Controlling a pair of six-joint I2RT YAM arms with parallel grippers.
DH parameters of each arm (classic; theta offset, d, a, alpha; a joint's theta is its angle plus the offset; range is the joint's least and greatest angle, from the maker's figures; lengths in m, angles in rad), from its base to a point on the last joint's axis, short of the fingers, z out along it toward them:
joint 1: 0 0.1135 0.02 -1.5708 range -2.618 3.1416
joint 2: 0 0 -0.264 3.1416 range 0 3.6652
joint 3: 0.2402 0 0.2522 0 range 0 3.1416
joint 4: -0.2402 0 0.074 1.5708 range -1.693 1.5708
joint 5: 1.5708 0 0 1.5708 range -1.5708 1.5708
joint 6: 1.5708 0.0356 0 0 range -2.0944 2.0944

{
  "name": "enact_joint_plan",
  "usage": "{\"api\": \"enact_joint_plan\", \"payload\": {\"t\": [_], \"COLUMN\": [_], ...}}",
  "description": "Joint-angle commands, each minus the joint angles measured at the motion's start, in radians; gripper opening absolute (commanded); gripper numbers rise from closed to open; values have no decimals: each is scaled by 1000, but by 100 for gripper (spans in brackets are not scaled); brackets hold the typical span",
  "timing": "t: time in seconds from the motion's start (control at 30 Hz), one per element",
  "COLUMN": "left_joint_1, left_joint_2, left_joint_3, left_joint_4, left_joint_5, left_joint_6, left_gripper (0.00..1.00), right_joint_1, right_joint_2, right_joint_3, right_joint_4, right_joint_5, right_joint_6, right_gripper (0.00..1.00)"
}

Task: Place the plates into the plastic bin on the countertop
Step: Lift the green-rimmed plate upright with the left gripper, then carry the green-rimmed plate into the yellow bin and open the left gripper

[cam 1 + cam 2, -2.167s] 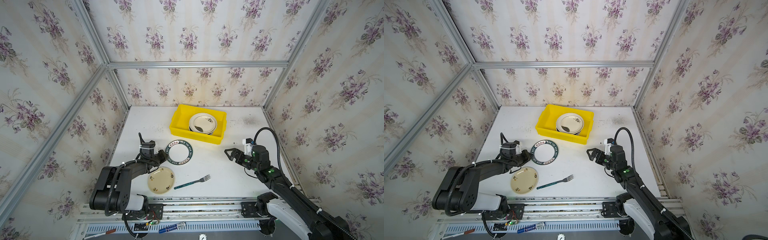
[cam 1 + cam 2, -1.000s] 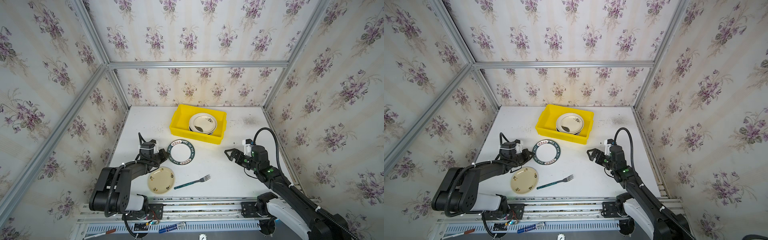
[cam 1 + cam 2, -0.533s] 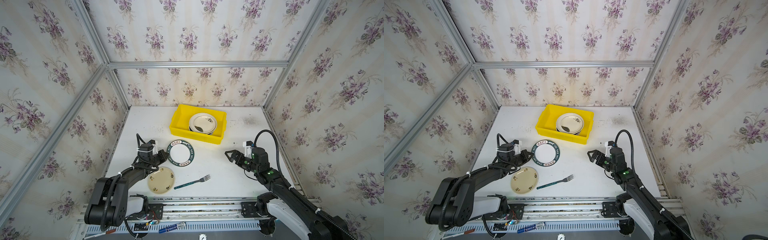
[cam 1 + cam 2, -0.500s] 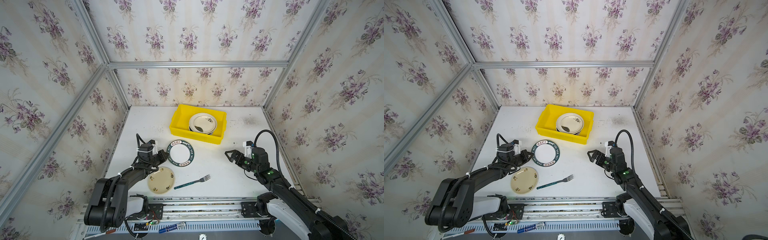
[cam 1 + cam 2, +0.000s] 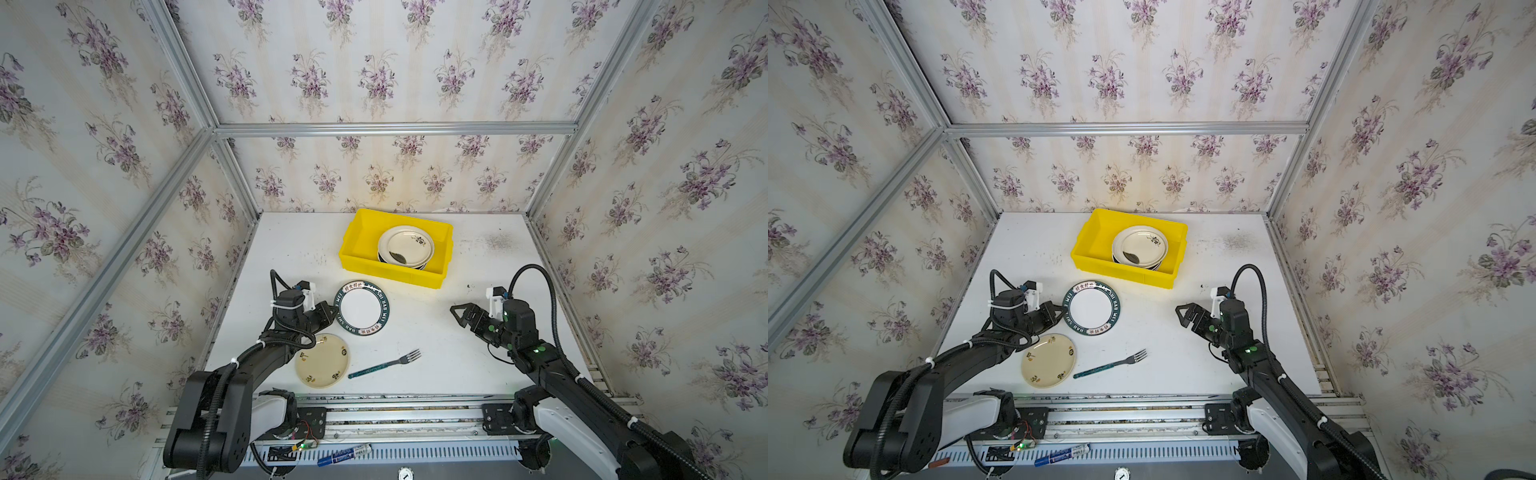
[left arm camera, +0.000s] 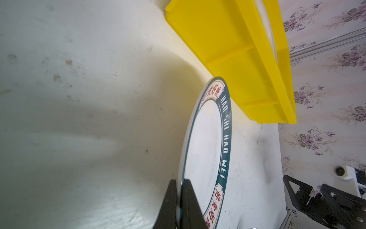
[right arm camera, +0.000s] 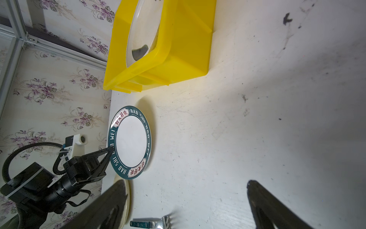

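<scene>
Since two seconds ago the round white plate with the dark teal lettered rim (image 5: 360,307) has grown rounder: we judge it lifted off the white speckled countertop (image 5: 440,357), its edge pinched by the left gripper (image 6: 179,183), just short of the yellow rectangular plastic bin (image 5: 395,272). That bin holds a stack topped by a cream plate (image 5: 406,249), the rest of it bare. The right gripper (image 5: 462,316) hovers spread wide, empty
</scene>
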Motion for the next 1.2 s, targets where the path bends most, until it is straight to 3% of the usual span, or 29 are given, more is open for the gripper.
{"api": "enact_joint_plan", "payload": {"t": [0.0, 0.37, 0.8, 1.17], "left_joint_1": [0, -10, -155, -237], "left_joint_2": [-26, -110, -260, -151], "left_joint_3": [-7, 8, 118, 293], "left_joint_4": [44, 17, -114, -126], "left_joint_5": [23, -2, -140, -197], "left_joint_6": [-18, -93, -101, -109], "left_gripper": [0, 0, 0, 0], "right_joint_1": [0, 0, 0, 0], "right_joint_2": [-2, 50, -6, -74], "right_joint_3": [-4, -27, -24, -36], "right_joint_4": [53, 159, 129, 76], "right_joint_5": [0, -7, -10, 2], "right_joint_6": [-12, -12, -40, -57], "right_gripper": [98, 98, 98, 98]}}
